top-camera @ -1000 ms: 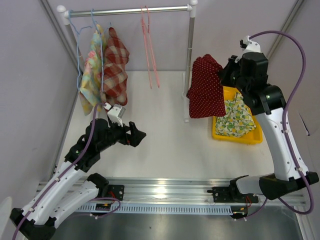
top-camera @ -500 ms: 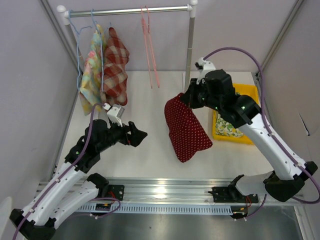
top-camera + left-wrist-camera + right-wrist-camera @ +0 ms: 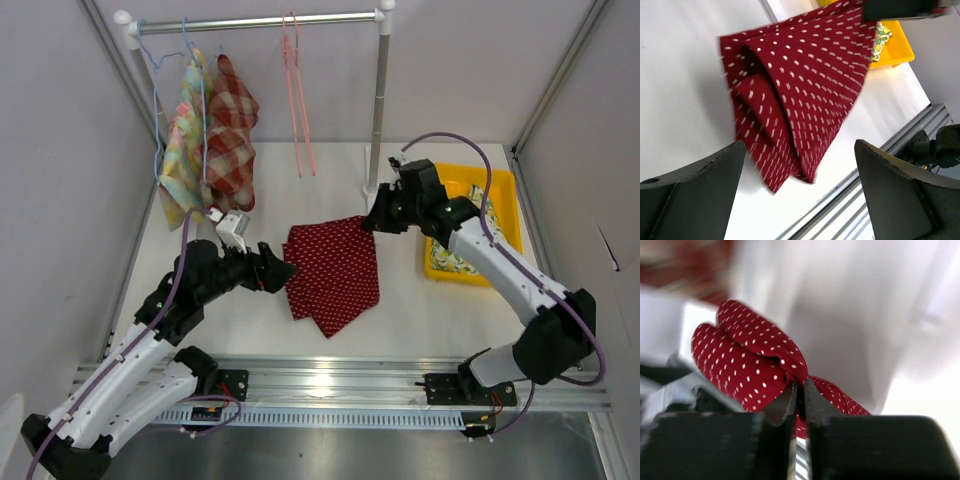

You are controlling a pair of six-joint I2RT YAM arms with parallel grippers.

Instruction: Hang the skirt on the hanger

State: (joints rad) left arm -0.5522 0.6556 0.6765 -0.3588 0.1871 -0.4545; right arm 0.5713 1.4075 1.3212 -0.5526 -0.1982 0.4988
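Observation:
The red skirt with white dots [image 3: 332, 272] hangs from my right gripper over the middle of the white table, folded over itself. My right gripper [image 3: 378, 218] is shut on its far right corner, and the pinched cloth [image 3: 757, 365] bulges past the jaws in the right wrist view. My left gripper [image 3: 278, 270] is open and empty, right at the skirt's left edge; the skirt [image 3: 800, 85] spreads between and beyond its fingers [image 3: 695, 195]. An empty pink hanger [image 3: 298, 100] hangs from the rail [image 3: 260, 20] at the back.
Two skirts, a checked one [image 3: 232, 125] and a floral one [image 3: 183, 140], hang on blue hangers at the rail's left. A yellow tray [image 3: 495, 190] with a floral garment [image 3: 450, 255] sits at the right. The rail's right post [image 3: 377, 110] stands behind my right gripper.
My right arm has swung the red skirt from beside the tray down and left, carrying it through the air over the table next to my left gripper. The left arm has hardly moved.

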